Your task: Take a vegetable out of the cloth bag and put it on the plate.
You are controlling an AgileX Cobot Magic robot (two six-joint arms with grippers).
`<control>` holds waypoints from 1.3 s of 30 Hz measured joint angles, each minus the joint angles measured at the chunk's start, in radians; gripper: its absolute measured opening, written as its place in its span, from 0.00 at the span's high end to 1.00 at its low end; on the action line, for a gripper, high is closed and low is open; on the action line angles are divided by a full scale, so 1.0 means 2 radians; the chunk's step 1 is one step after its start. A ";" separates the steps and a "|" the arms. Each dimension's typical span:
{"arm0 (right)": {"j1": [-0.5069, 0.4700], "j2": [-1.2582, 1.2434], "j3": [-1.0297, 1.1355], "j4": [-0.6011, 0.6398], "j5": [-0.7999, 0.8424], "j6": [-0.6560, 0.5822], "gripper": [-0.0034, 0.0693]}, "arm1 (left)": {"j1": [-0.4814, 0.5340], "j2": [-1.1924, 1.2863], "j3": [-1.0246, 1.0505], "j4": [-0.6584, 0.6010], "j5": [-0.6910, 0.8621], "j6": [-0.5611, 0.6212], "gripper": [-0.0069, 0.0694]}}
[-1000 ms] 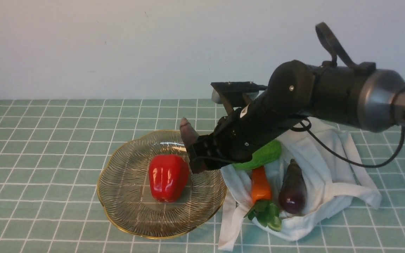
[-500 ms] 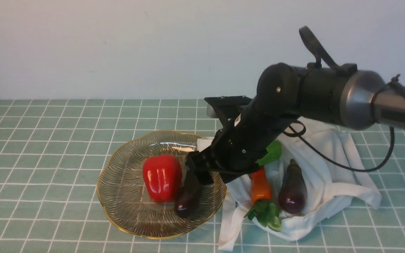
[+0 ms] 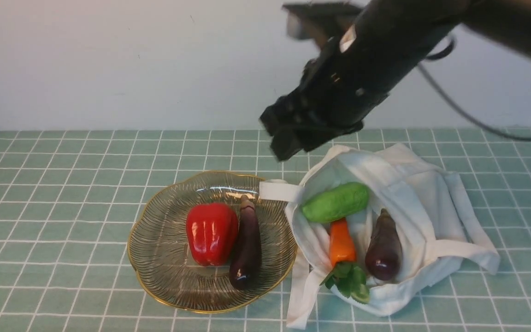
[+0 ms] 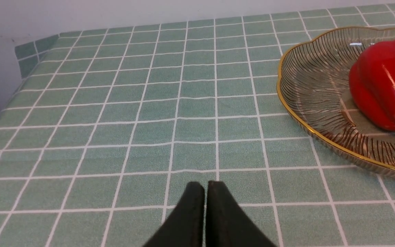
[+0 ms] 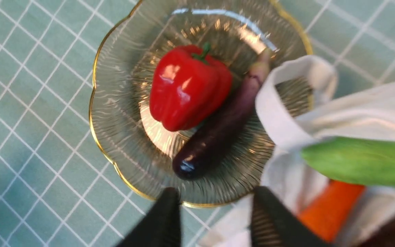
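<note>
Dark eggplant point(image 3: 246, 244) lies on the gold-rimmed plate point(image 3: 164, 263) (stem end rearward), beside the white cloth bag point(image 3: 431, 203)

Bright, even light; glare streaks the plate point(image 3: 164, 240), and the right arm point(image 3: 362, 69) is blurred.

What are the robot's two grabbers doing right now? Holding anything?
Left gripper: shut, holding nothing.
Right gripper: open, empty, high above the gold-rimmed glass plate and white cloth bag.

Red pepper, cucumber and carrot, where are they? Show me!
red pepper point(image 3: 211, 234): front view, middle of its shiny red side.
cucumber point(image 3: 335, 202): front view, middle of its green body.
carrot point(image 3: 342, 241): front view, middle of its orange part.
</note>
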 joint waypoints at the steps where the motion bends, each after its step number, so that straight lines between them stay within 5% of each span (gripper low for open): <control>1: 0.000 -0.028 0.016 -0.008 0.001 0.000 0.80 | 0.000 0.000 0.000 0.000 0.000 0.000 0.92; 4: 0.000 -0.116 0.070 -0.034 0.004 0.012 0.93 | 0.000 0.000 0.000 0.000 0.000 0.000 0.92; 10: 0.000 -0.284 0.201 -0.087 0.003 0.023 0.97 | 0.000 0.000 0.000 0.000 0.000 0.000 0.92; 14: 0.000 -0.442 0.367 -0.108 -0.141 0.040 0.97 | 0.000 0.000 0.000 0.000 0.000 0.000 0.92; 20: 0.000 -0.648 0.622 -0.114 -0.514 0.033 0.97 | 0.000 0.000 0.000 0.000 0.000 0.000 0.92; 39: 0.000 -0.684 0.674 -0.114 -0.556 0.027 0.97 | 0.000 0.000 0.000 0.000 0.000 0.000 0.92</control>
